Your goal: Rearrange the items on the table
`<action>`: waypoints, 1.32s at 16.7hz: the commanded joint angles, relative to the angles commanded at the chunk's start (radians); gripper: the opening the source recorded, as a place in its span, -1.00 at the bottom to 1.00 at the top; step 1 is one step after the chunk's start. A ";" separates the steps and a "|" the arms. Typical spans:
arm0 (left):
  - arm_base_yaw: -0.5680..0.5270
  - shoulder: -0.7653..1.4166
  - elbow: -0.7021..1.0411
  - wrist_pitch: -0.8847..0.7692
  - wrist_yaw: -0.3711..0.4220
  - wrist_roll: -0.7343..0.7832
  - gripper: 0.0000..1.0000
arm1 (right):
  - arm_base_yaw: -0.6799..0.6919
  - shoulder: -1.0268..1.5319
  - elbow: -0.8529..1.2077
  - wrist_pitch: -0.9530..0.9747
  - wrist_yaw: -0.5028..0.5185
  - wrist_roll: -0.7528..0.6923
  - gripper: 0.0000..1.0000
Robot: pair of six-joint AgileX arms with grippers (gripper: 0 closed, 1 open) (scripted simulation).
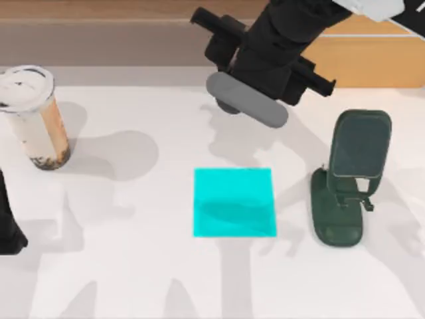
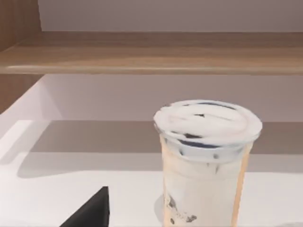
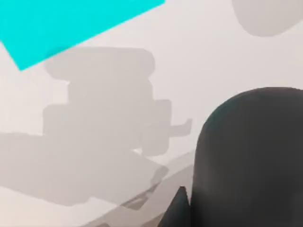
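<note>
Right gripper (image 1: 247, 100) above surface (image 1: 133, 266) rear centre, jaws clamped on computer mouse. Carry steadily, seat squarely on cyan square. Cup (image 1: 36, 119) far left; left gripper (image 1: 10, 232) parked, jaws indiscernible.

Wooden shelf (image 2: 151, 59) runs along the pale back wall (image 2: 165, 14); wood panel (image 1: 372, 60) behind, soft overhead light, grey shadows.

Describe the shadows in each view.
Top view: soft grey arm shadows spread over the table, one crossing the cyan square; the cup throws a rounded shadow toward the right. Left wrist view: a broad shadow band lies behind the cup. Right wrist view: a blocky arm shadow lies beside the cyan square.
</note>
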 joint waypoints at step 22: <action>0.000 0.000 0.000 0.000 0.000 0.000 1.00 | 0.082 0.331 -0.020 -0.081 0.070 -0.308 -0.85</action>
